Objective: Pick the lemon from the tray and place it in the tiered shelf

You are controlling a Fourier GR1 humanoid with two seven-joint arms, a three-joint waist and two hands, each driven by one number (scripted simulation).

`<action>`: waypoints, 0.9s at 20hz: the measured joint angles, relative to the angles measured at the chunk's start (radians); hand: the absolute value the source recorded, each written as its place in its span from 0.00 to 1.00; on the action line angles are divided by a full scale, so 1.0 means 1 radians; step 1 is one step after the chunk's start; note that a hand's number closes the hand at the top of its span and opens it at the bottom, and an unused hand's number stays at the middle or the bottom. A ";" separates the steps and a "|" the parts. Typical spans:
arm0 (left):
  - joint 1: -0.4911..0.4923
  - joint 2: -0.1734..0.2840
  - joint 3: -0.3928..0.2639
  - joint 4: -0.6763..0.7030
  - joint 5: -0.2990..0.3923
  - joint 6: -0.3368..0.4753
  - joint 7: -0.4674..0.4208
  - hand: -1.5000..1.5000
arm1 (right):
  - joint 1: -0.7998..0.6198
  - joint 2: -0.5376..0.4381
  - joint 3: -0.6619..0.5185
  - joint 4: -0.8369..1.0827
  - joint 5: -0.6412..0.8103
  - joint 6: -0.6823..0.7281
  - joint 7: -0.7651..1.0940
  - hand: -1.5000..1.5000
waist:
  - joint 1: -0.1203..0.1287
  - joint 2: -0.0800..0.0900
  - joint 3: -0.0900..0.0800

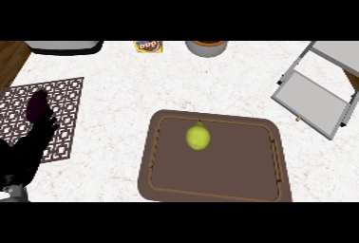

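You see the lemon [198, 136] lying on the brown tray [163, 182], in the upper middle part of it, a little left of the tray's centre, with its pointed tip toward the far rim. Nothing touches the lemon. The tray sits on the white speckled counter [140, 85], near the lower edge of the view. To the upper right of the tray, apart from it, you find the tiered shelf [316, 97], a grey and white frame with flat light panels, standing at an angle near the right edge. On the left side of the counter lies a patterned brown mat [67, 95]. Over this mat you see the left hand [32, 137], black, with its fingers straight and pointing up toward the far side; it holds nothing and is well apart from the lemon. Along the far edge of the counter you can notice a grey round pot [206, 48], a small yellow packet [148, 46] and a dark-rimmed appliance [64, 46]. The right hand does not show anywhere in the view.
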 measured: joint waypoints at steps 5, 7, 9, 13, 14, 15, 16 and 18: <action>-0.025 -0.015 -0.007 0.019 -0.018 0.013 -0.003 0.50 | 0.004 -0.041 0.008 0.124 0.027 -0.076 -0.036 1.00 | 0.000 0.001 0.000; -0.021 -0.018 -0.007 0.019 -0.017 0.008 -0.006 0.50 | 0.019 -0.063 -0.015 0.162 0.016 -0.111 -0.066 1.00 | 0.000 0.001 0.000; -0.015 -0.016 -0.002 0.016 -0.015 0.003 -0.010 0.50 | 0.006 -0.080 -0.026 0.222 0.013 -0.157 -0.085 1.00 | 0.002 0.001 0.000; -0.022 -0.007 0.011 0.054 -0.015 -0.014 -0.041 0.50 | 0.010 -0.092 -0.054 0.347 0.002 -0.266 -0.134 1.00 | 0.003 0.002 0.000; -0.026 0.000 0.017 0.044 -0.007 -0.019 -0.024 0.50 | 0.023 -0.093 -0.061 0.368 -0.003 -0.292 -0.149 1.00 | 0.003 0.002 0.000; -0.027 -0.002 0.014 0.033 -0.011 -0.013 -0.017 0.50 | 0.033 -0.100 -0.068 0.402 -0.003 -0.318 -0.169 1.00 | 0.004 0.002 0.000; -0.019 0.001 0.016 0.021 -0.007 -0.019 -0.008 0.50 | 0.039 -0.106 -0.074 0.433 -0.005 -0.341 -0.183 1.00 | 0.004 0.002 0.001; -0.026 -0.006 0.013 0.008 -0.012 -0.006 0.010 0.50 | 0.052 -0.114 -0.105 0.474 -0.005 -0.395 -0.178 0.00 | 0.004 0.003 0.001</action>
